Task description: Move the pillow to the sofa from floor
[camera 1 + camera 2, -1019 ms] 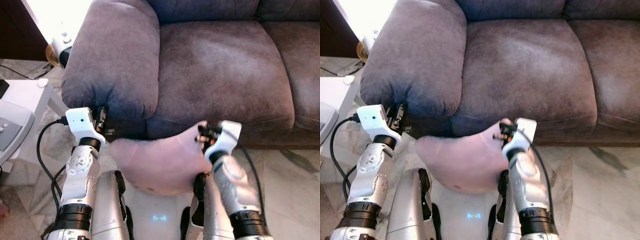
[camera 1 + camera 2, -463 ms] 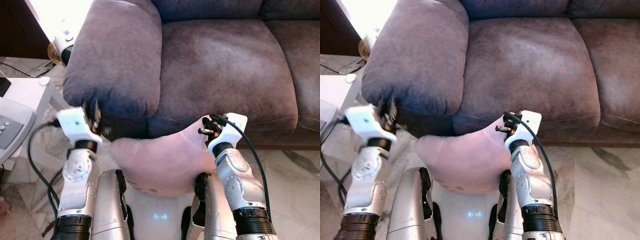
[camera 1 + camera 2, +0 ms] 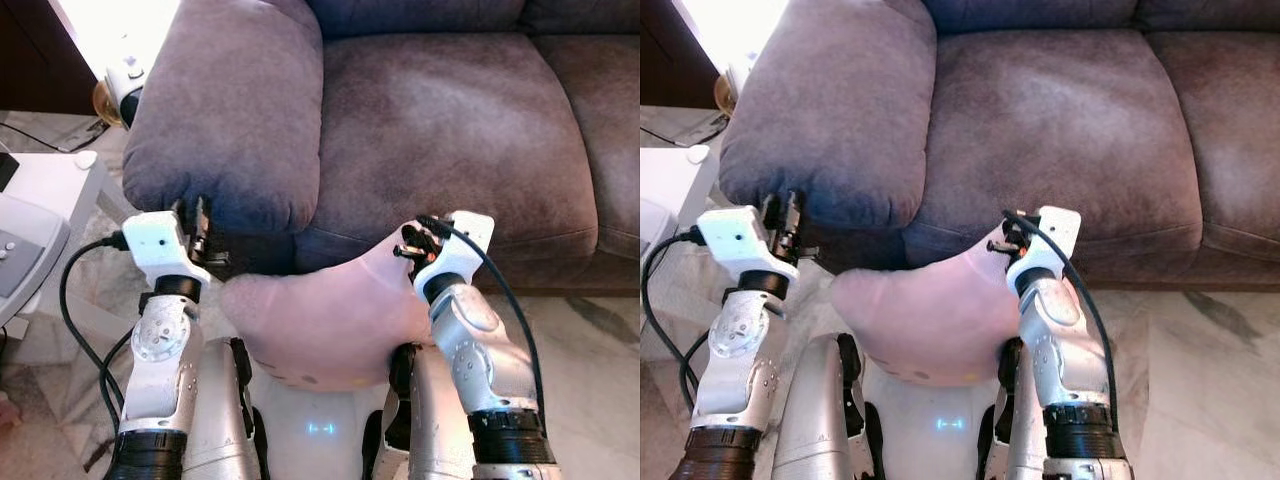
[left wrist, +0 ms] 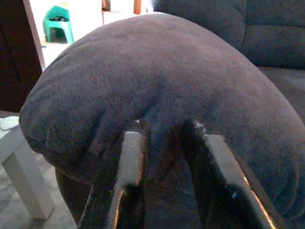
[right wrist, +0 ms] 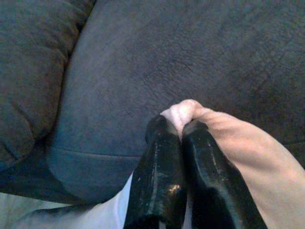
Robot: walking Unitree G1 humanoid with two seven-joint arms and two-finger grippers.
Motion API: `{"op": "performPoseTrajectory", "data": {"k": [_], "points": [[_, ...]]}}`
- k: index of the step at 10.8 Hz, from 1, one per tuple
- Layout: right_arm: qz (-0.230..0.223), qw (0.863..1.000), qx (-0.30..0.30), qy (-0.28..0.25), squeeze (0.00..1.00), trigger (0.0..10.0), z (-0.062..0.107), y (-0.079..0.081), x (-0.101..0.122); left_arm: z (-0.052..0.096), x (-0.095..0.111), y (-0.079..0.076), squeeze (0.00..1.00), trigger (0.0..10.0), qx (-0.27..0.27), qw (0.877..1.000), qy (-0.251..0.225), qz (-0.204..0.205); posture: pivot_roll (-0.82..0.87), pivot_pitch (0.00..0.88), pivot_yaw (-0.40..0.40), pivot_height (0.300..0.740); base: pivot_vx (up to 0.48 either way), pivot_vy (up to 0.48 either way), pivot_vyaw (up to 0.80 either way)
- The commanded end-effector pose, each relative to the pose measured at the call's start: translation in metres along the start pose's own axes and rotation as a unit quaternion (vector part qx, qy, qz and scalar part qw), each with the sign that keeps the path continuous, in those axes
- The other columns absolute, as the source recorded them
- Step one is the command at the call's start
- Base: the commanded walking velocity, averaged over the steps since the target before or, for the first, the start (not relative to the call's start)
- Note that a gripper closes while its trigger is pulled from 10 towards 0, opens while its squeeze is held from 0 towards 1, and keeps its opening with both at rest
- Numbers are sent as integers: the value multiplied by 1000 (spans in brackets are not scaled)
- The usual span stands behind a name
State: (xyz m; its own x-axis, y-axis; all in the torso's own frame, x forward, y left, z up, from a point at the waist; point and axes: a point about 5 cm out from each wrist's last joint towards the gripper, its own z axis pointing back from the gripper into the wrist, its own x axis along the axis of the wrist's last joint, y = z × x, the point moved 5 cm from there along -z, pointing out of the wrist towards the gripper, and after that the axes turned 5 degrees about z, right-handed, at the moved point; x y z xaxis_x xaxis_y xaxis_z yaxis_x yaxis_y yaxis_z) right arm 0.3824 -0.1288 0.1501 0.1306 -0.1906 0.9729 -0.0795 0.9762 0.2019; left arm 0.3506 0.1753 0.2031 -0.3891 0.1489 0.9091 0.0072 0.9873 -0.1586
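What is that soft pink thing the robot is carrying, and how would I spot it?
Start at the big purple-grey sofa. Just below the front edge of its seat, between the robot's two silver arms, hangs the pillow, one corner pinched by the right gripper. It is the one pale pink, plump thing among dark upholstery and marble floor.

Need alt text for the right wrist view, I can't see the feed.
The right gripper's two black fingers are pinched shut on a corner of the soft pale pink pillow. Beyond it lies the grey-purple suede sofa's seat cushion, with the padded armrest beside it.
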Motion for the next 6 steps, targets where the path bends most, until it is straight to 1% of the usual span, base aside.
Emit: {"op": "performPoseTrajectory", "data": {"k": [1,2,3,4,5,6], "points": [[22,949,61,-309,0,10000,45,41,175,3,0,3,0,10000,7,1000,2,-3,124,141,-5,523,0,0,0],[24,942,66,-330,0,10000,51,45,191,2,1,4,0,10000,8,1000,1,-3,123,144,-4,523,0,0,0],[34,929,80,-358,0,10000,60,54,209,1,1,4,0,10000,11,1000,1,-2,120,145,-3,523,0,0,0],[40,927,85,-364,0,10000,62,57,212,-1,1,3,0,10000,10,1000,1,-1,117,145,-3,523,0,0,0],[33,929,83,-360,0,10000,59,56,211,-2,2,2,0,10000,10,1000,-1,2,118,146,-4,523,0,0,0],[22,936,83,-340,0,10000,52,53,201,-2,1,3,0,10000,11,1000,-1,2,115,147,-5,523,0,0,0]]}}
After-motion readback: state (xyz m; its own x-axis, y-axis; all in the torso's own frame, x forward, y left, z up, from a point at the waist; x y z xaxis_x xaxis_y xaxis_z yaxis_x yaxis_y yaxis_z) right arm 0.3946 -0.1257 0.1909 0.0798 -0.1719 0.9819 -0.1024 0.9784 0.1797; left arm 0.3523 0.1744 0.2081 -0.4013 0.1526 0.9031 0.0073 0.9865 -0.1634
